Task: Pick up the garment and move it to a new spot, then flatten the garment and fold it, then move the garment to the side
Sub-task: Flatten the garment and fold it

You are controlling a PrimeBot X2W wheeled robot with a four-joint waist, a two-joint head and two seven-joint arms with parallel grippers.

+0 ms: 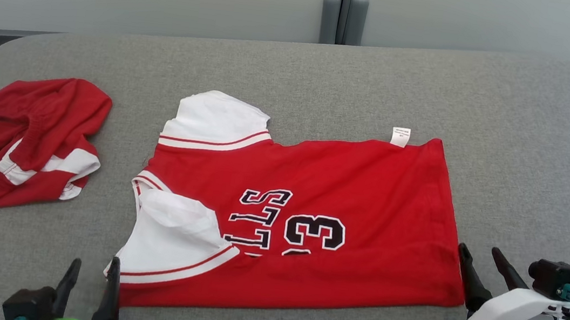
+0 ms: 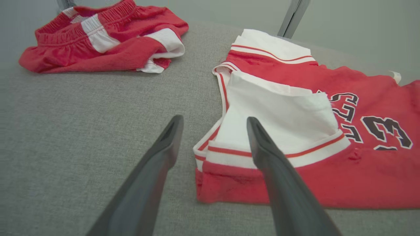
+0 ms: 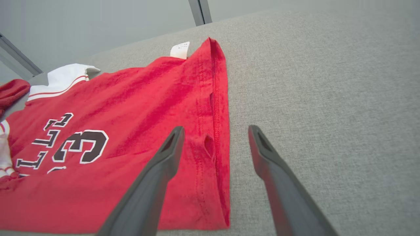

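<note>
The garment (image 1: 346,189) is a red jersey with white sleeves and black lettering. It lies flat, folded along its length, on the grey cushion (image 1: 487,108). My left gripper (image 1: 95,262) stands open at the near left corner, with nothing between its fingers. In the left wrist view the left gripper (image 2: 214,119) straddles the edge of the white sleeve of the garment (image 2: 344,183). My right gripper (image 1: 479,249) is open at the near right corner. In the right wrist view the right gripper (image 3: 215,128) hovers over the stitched hem of the garment (image 3: 131,108).
Crumpled red shorts (image 1: 32,140) with white stripes lie at the far left of the cushion, also seen as the shorts (image 2: 108,42). A grey wall with a vertical post (image 1: 344,9) stands behind. Bare cushion stretches to the right and behind the jersey.
</note>
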